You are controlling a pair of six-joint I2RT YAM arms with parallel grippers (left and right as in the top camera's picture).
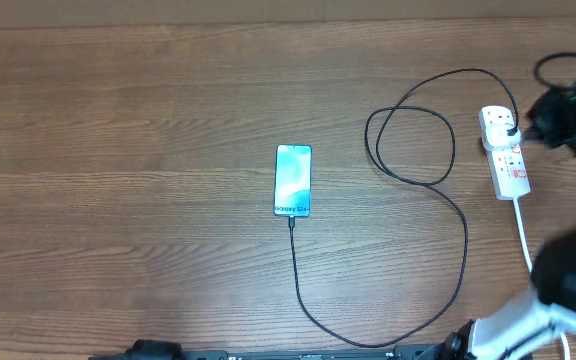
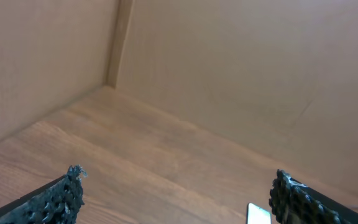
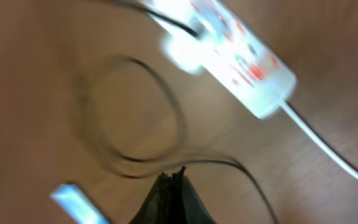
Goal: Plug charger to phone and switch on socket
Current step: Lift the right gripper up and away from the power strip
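Phone (image 1: 293,180) lies flat mid-bench, screen up and lit, long axis running near edge to far edge. Charger (image 1: 295,260) meets the phone's near end. It looks seated there, though the joint is too small to confirm. From there the cable runs toward the near edge, sweeps right, throws one loose loop, and ends at a white adapter in a middle outlet of the socket (image 1: 509,165).

Socket sits near the right edge, its white cord (image 1: 521,230) trailing toward the near right corner. Slack in the cable means nothing pulls on the phone.

Judgement: plugging is done at both ends and only withdrawing the arm is left.

Right gripper (image 1: 553,115) is moving fast, well above the bench, badly blurred from overhead. In the wrist view its fingers (image 3: 173,193) meet in a single point with nothing between them. That posture suits prodding a rocker switch rather than grasping. Contact with the socket: none.

Left gripper (image 2: 178,180) is parked by the near edge, spread wide and empty over bare bench. It is kept well away from cable and phone.
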